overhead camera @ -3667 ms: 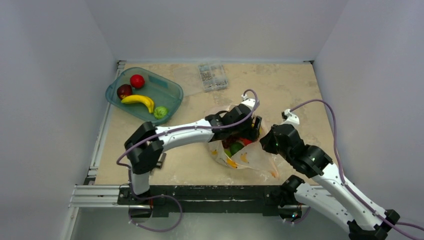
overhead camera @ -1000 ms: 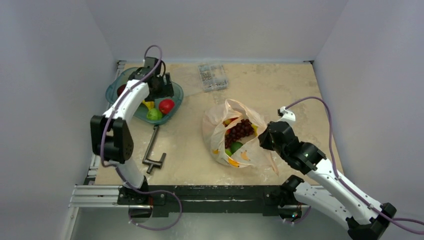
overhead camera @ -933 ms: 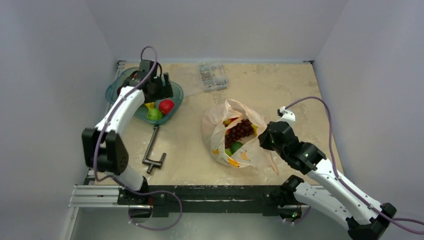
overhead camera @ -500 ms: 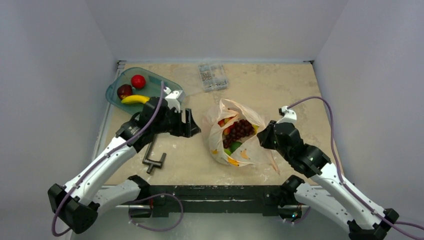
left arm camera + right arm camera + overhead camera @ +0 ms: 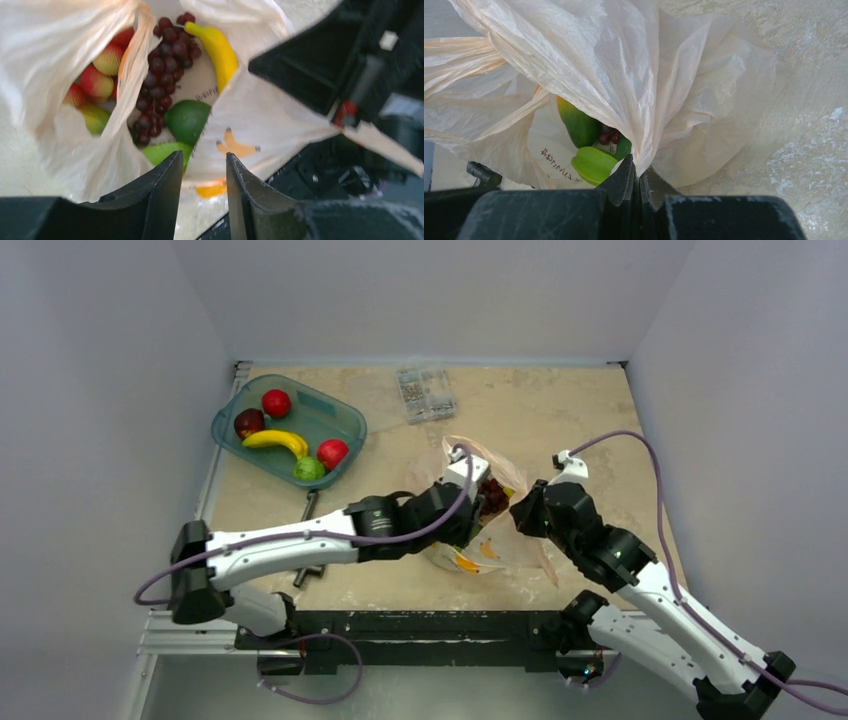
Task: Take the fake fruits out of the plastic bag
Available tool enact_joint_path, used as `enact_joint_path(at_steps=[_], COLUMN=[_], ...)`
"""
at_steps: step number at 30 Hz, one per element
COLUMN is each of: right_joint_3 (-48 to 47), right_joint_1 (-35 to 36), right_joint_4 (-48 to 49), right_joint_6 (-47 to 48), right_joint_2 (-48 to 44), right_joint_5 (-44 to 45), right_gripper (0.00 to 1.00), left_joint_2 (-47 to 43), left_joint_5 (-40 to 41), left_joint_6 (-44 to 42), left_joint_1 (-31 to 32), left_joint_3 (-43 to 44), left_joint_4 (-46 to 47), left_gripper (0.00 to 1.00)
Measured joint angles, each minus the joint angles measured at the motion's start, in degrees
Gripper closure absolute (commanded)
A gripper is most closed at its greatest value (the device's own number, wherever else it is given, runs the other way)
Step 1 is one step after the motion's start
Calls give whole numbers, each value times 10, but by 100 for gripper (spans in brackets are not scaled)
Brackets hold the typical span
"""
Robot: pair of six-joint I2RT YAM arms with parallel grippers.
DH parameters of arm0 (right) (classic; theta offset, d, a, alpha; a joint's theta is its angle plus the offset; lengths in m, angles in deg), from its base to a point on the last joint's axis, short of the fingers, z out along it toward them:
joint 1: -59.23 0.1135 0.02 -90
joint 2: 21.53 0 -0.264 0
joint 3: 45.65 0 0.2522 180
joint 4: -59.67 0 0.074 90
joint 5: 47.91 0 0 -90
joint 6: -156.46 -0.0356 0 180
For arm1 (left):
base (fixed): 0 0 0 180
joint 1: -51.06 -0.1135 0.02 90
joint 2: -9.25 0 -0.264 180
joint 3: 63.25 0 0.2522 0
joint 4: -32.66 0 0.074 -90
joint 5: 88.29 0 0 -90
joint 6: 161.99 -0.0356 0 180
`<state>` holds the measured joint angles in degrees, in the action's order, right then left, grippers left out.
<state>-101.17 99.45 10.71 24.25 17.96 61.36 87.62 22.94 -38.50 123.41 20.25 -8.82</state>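
The pale-orange plastic bag [image 5: 490, 540] lies at mid table with its mouth open. In the left wrist view it holds a dark grape cluster [image 5: 159, 75], a banana [image 5: 216, 49], green limes [image 5: 187, 121] and red-yellow fruits [image 5: 100, 75]. My left gripper [image 5: 204, 162] is open and empty, hovering over the bag's mouth [image 5: 480, 495]. My right gripper [image 5: 638, 172] is shut on a fold of the bag's rim [image 5: 624, 100] at its right side [image 5: 522, 515].
A teal tray [image 5: 340, 420] at the back left holds two red apples, a dark red fruit, a banana [image 5: 275, 440] and a lime [image 5: 308, 469]. A grey clamp [image 5: 305, 540] lies partly under my left arm. A clear parts box [image 5: 424, 392] stands at the back.
My left arm has swung from the tray, where a red apple now lies, across to the bag's mouth. My right gripper has kept its hold on the bag.
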Motion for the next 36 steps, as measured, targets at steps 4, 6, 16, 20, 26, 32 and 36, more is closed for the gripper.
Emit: enact_joint_path(at_steps=[4,6,16,20,26,32,36], right_joint_3=[0,0,0,0,0,0,0], right_joint_1=[0,0,0,0,0,0,0], right_joint_4=[-1,-4,-8,-8,-7,-7,-7], right_joint_6=[-2,-2,-4,-4,-4,-4,-4], right_joint_2=[-10,-15,-27,-24,-21,-21,-21], right_joint_5=[-6,-6,-7,-8,-8,-8,-8], right_gripper=[100,100,100,100,100,100,100], left_joint_2=[113,152,270,293,306,341,376], left_joint_5=[53,68,104,114,139,154,157], left_joint_6=[1,0,-12,-19,-45,-83,-117], left_joint_1=[0,0,-34,-61,-89,-112,-123], left_joint_3=[97,126,187,203,215,245,269], left_joint_4=[-13,-23,-55,-65,-74,-75,-79], left_gripper=[72,74,79,70,48,43,44])
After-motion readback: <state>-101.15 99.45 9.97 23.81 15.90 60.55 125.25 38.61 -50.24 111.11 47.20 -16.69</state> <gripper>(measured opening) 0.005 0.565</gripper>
